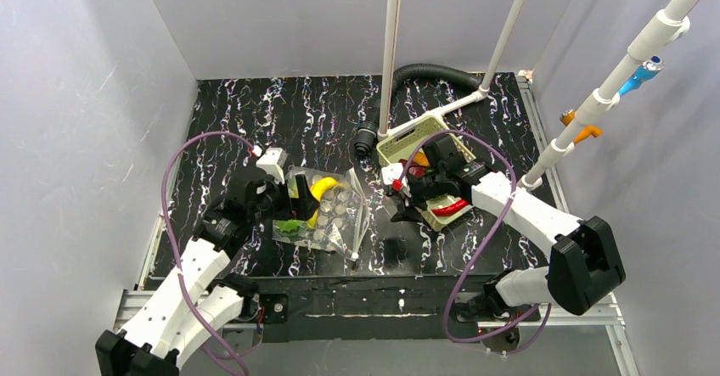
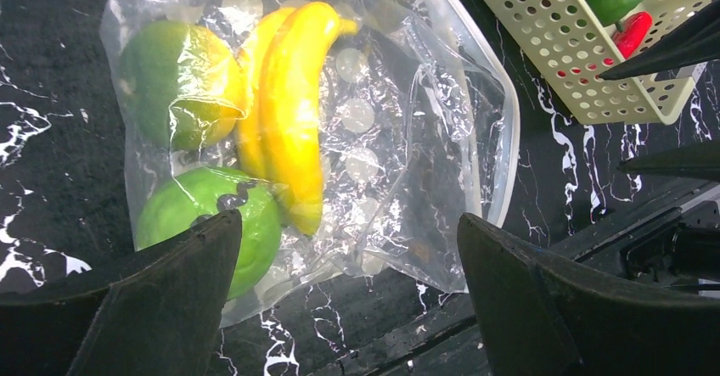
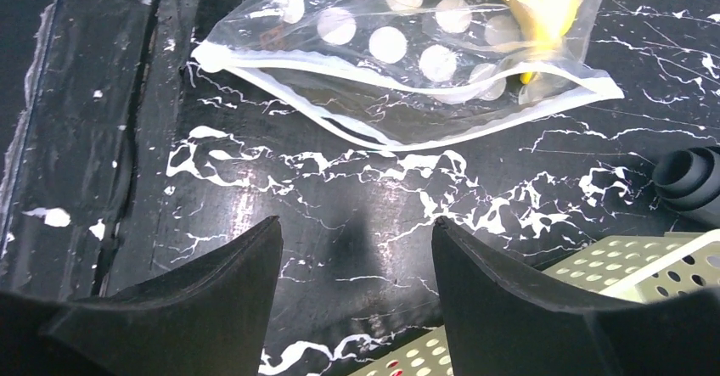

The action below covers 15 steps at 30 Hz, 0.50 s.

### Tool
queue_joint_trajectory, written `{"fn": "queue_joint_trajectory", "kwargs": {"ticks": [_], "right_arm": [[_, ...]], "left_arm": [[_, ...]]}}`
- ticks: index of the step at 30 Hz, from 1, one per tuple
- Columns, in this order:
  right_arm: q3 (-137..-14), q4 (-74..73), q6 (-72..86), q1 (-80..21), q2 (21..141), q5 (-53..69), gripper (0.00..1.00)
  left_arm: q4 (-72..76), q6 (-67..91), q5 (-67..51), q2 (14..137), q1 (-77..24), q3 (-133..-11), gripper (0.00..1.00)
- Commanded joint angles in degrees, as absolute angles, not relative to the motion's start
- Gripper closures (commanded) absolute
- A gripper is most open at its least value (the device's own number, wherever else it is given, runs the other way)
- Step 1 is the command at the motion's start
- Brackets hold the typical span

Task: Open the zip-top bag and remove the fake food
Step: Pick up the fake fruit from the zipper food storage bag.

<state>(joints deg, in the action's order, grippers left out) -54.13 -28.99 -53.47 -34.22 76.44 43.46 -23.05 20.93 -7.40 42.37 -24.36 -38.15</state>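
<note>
- the zip-top bag (image 1: pixel 335 215) lies flat on the black marbled table (image 1: pixel 255 113), left of centre in the top view, one corner pointing toward the arm bases. inside it are a yellow banana (image 2: pixel 293 113) and green round pieces (image 2: pixel 174 79) of the fake food.
- the left gripper (image 2: pixel 350 223) hangs over the bag's closed end with its fingers spread wide and nothing between them. i cannot tell whether it touches the film.
- the right gripper (image 3: pixel 357 227) is also spread and empty. it sits over bare table just beside the bag's mouth, where the white zip edges look parted.
- the bag is likely thin, light, floppy and slick, so it should crumple and slide rather than stay put. pinning the closed end or pinching one zip lip looks best. the hard, glossy fruit will probably slip and roll, so the banana's middle seems the surest hold.
- farther back, right of centre, stands the pale slotted basket (image 1: pixel 407 134), with a red chili (image 2: pixel 632 32) in it.
</note>
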Motion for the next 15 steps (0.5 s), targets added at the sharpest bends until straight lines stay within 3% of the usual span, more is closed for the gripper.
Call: {"fn": "queue_joint_trajectory", "kwargs": {"ticks": [1,15], "right_arm": [[-52.1,-20.2,-48.5,-34.5,75.9,41.8,0.29],[-49.7,-10.1,-38.0,-34.6,78.1,40.1,0.30]], "left_arm": [[-21.7,22.6,-9.7,45.5,-23.4,-38.6,0.02],[-18.4,22.1,-15.0,55.6,-19.1,-42.5,0.02]]}}
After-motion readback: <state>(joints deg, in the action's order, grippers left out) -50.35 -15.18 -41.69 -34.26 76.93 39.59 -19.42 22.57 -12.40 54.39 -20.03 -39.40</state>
